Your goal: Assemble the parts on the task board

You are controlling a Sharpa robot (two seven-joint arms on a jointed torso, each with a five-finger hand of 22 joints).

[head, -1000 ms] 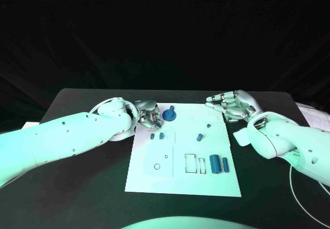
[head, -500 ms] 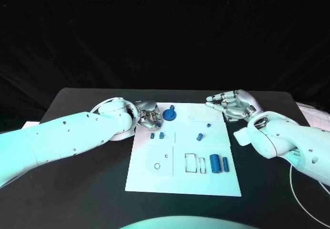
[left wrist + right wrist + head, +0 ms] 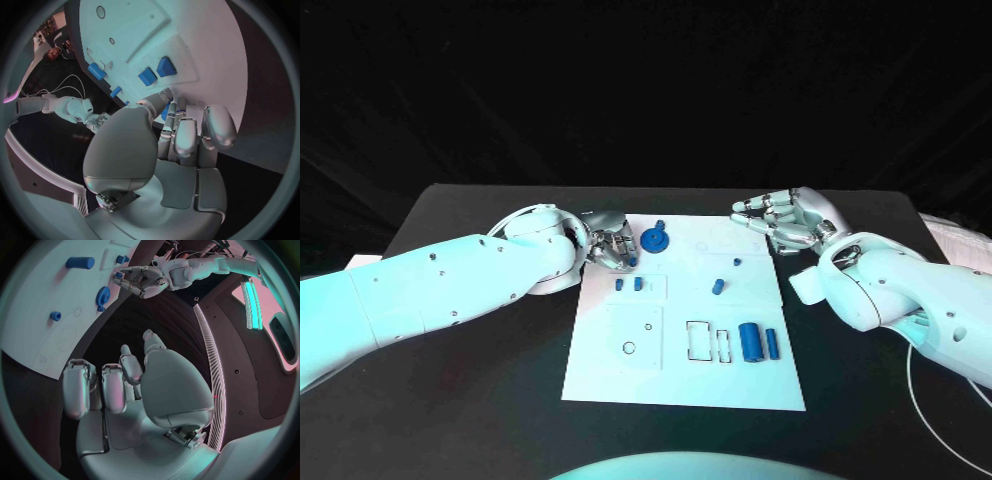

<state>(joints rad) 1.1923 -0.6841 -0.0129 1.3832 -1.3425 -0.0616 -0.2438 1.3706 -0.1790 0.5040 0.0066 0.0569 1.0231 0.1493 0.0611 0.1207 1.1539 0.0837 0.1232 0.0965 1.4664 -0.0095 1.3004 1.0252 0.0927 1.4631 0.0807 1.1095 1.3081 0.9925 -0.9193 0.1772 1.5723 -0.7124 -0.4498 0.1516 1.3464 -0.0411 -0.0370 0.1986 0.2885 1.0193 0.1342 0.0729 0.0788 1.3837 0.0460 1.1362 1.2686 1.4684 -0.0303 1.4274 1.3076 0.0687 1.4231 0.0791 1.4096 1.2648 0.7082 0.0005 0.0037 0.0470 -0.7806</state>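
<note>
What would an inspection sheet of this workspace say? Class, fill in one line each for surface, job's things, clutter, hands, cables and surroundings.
Surface: black table with the white task board in its middle.
Job's things: blue gear at the board's far end; two small blue blocks side by side; a blue peg; a small blue stud; two blue cylinders beside outlined slots.
Clutter: nothing seen.
Hands: left hand at the board's far left corner, fingers curled over a small blue part; whether it grips it cannot be told. Right hand over the far right corner, fingers apart, holding nothing.
Cables: white cable at the table's right edge.
Surroundings: black backdrop.
</note>
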